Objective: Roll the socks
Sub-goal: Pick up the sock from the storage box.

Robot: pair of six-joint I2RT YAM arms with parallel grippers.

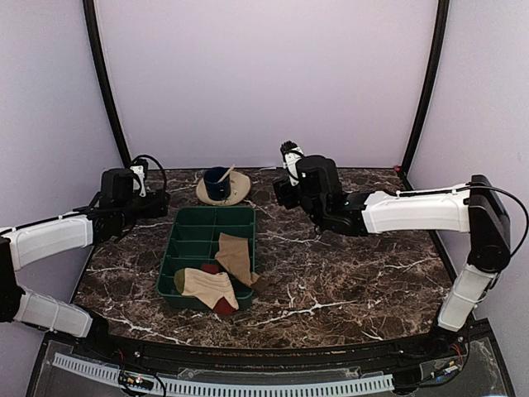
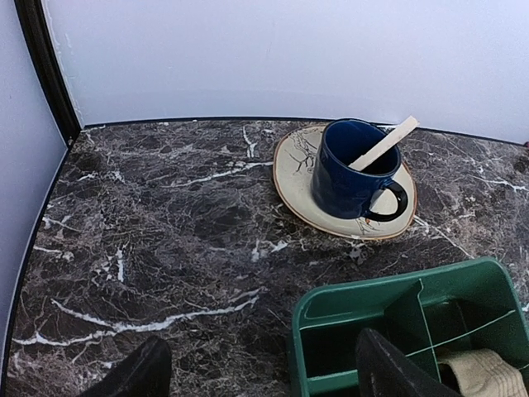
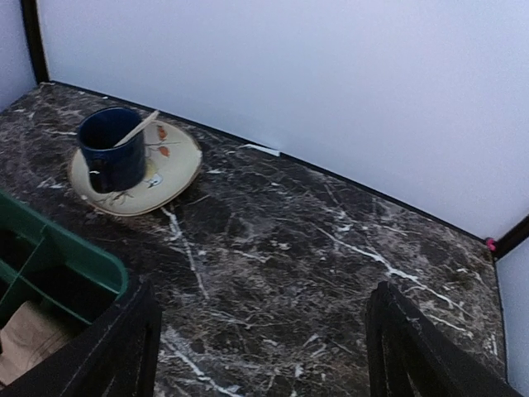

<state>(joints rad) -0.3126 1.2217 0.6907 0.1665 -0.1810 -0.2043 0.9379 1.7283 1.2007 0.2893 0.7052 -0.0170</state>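
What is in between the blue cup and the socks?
In the top view, only the far compartments of the green tray, which look empty, lie between the blue cup and the socks.

This is a robot test booth of the lab kind. Plain pale walls [image 1: 264, 83] close in a dark marble-patterned table [image 1: 347, 281] on three sides, and black poles [image 1: 106, 83] rise at its far corners. A left arm [image 1: 50, 240] and a right arm [image 1: 413, 211] are mounted at its near edge, beside a slotted white cable duct [image 1: 248, 387]. The household things are few: a green divided tray [image 1: 215, 210] with socks in it and a blue cup [image 1: 216, 182] with a stick in it on a saucer [image 1: 240, 190].
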